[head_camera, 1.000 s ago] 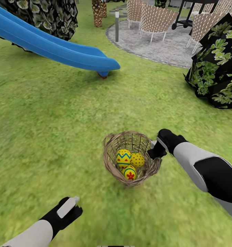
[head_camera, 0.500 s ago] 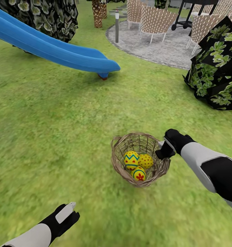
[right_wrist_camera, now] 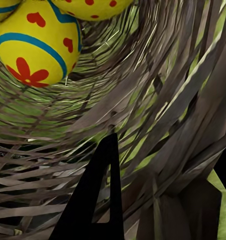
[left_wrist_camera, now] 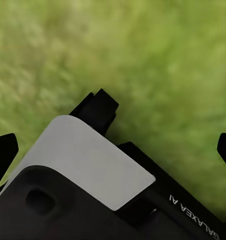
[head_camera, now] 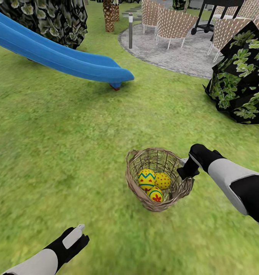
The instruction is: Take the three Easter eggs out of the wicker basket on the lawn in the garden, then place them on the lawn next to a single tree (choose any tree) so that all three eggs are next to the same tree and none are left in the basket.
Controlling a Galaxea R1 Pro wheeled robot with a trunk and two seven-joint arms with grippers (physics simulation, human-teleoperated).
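A: Centrally, the wicker basket (head_camera: 158,179) is held over the lawn (head_camera: 68,145) by the right gripper. How are its contents arranged?

B: Three Easter eggs (head_camera: 154,184) lie together inside: a zigzag-banded one, a red-spotted one beside it, and a flower-marked one nearest the camera. In the right wrist view the flower-marked egg (right_wrist_camera: 35,45) rests against the woven wall (right_wrist_camera: 158,125).

A: Where do the jaws stand?

B: The right gripper (head_camera: 186,169) is at the basket's rim on its right side; its jaws are spread, one dark finger (right_wrist_camera: 100,200) inside the weave, the other at the picture's edge. The left gripper (head_camera: 76,236) hovers over bare grass, well apart from the basket, jaws spread.

A: And the background?

B: Behind lie a blue slide (head_camera: 64,61), a gravel circle (head_camera: 175,53) with chairs (head_camera: 171,23), and a dark leafy shrub (head_camera: 242,80).
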